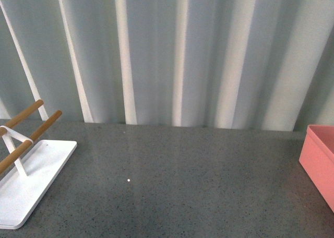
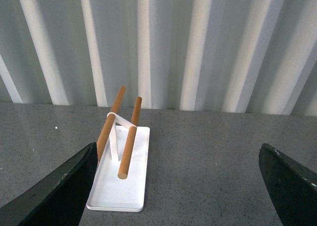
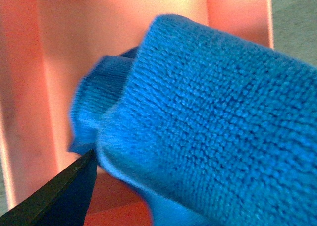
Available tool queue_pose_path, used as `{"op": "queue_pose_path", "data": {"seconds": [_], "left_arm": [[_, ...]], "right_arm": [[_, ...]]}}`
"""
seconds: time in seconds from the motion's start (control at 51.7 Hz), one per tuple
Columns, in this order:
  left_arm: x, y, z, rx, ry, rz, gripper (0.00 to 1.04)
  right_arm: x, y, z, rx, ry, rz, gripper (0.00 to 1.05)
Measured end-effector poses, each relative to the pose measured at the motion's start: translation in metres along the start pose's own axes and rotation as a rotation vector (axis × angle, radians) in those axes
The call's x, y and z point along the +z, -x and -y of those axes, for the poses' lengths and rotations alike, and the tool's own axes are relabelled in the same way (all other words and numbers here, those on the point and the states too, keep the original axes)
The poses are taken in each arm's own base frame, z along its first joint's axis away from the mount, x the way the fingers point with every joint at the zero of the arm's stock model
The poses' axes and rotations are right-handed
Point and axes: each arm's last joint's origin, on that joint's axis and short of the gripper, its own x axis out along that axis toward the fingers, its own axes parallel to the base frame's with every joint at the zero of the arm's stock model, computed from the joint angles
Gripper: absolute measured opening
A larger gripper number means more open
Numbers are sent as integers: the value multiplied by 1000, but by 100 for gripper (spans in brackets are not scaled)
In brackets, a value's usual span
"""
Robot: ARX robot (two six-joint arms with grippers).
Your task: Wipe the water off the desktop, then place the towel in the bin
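The blue towel (image 3: 208,132) fills most of the right wrist view, very close to the camera and blurred, over the inside of the salmon-pink bin (image 3: 74,47). My right gripper (image 3: 183,196) is open; only one dark finger (image 3: 64,191) shows, and the towel hides the other. The bin (image 1: 319,159) also shows at the right edge of the front view on the speckled dark-grey desktop (image 1: 182,180). My left gripper (image 2: 178,186) is open and empty above the desktop (image 2: 208,161). Neither arm shows in the front view.
A flat white stand with wooden bars (image 1: 28,167) sits on the desktop at the left, also in the left wrist view (image 2: 121,166). A ribbed grey-white wall (image 1: 172,55) stands behind the desktop. A tiny white speck (image 1: 128,180) lies mid-desktop.
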Motion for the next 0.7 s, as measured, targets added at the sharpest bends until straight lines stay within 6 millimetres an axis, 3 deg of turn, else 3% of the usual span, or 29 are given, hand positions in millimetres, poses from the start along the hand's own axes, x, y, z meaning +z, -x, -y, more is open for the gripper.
{"op": "queue_pose_path", "data": {"seconds": [0.116, 0.213, 0.387, 0.696], "left_arm": [[0, 0, 0, 0, 0, 0, 98], [0, 0, 0, 0, 0, 0, 98], [0, 0, 0, 0, 0, 0, 98], [0, 0, 0, 0, 0, 0, 98]], "right_arm": [[2, 2, 8, -20, -23, 29, 98], [3, 11, 7, 97, -42, 37, 98], [23, 33, 15, 86, -87, 114, 98], [24, 34, 16, 84, -89, 118, 98]]}}
